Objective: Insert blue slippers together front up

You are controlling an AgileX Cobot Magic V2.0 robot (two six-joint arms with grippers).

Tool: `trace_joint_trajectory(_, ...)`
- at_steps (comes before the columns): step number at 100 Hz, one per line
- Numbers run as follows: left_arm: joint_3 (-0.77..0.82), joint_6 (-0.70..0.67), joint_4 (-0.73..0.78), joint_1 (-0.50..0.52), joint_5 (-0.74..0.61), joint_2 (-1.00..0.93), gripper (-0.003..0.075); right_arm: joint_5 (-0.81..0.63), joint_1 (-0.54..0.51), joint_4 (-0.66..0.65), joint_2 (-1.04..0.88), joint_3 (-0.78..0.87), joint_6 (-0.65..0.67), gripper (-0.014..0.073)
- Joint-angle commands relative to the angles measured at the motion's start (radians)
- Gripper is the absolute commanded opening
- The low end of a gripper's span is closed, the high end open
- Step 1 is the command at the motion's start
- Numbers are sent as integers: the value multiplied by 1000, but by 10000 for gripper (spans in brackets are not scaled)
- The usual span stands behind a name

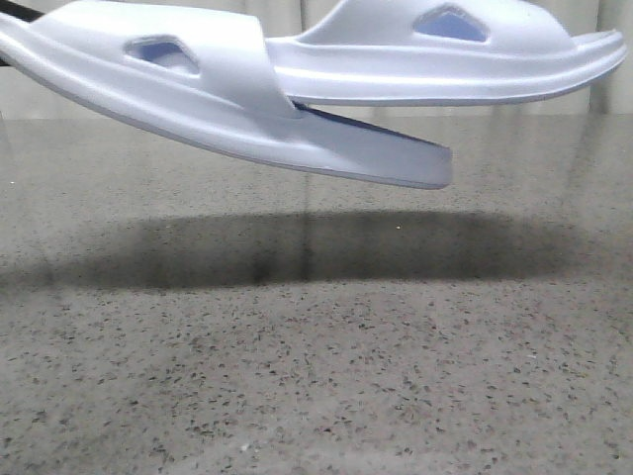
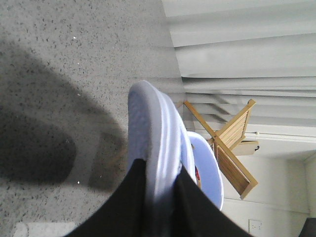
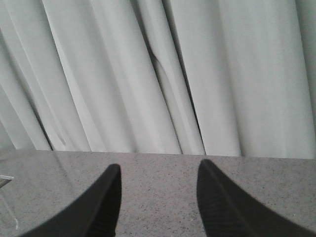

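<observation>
1. Look first at your left fingers point(image 2: 131, 207): in the left wrist view the two black fingers are clamped on the edge of a blue slipper's sole, one finger on each side of it, with the left gripper point(image 2: 159, 197) closed firmly around that foam.
2. Your right fingers point(image 3: 98, 207) stand wide apart in the right wrist view, and the right gripper point(image 3: 158, 202) holds nothing between them; only the speckled surface point(image 3: 158, 173) and pale curtains point(image 3: 148, 74) lie beyond.
3. The blue slippers point(image 1: 297, 89) hang in the air at the top of the front view, well above the surface point(image 1: 316, 376).
4. You can see the nearer slipper point(image 1: 198, 109) tilted, its free end dipping down toward the right.
5. The farther slipper point(image 1: 445, 59) lies nearly level, and its end passes in under the wide strap of the nearer one, so the two are nested together.
6. Each strap shows a triangular cut-out on its side.
7. A broad dark shadow point(image 1: 297, 247) falls on the surface right below the pair.
8. In the left wrist view a second pale sole edge point(image 2: 207, 163) shows just beside the held one, and a wooden frame point(image 2: 232, 148) stands against the curtains behind.
</observation>
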Motion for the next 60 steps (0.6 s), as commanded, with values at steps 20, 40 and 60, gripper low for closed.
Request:
trace_joint_trajectory(20, -39, 115, -143, -8, 92, 146, 16, -46, 1, -7, -10, -28, -19, 300)
trace_joint_trajectory(40, -40, 179, -143, -8, 95, 227, 16, -27, 1, -7, -10, -28, -19, 300)
trace_joint_trajectory(60, -40, 230, -143, -8, 88, 246, 16, -6, 1, -7, -10, -28, -19, 300)
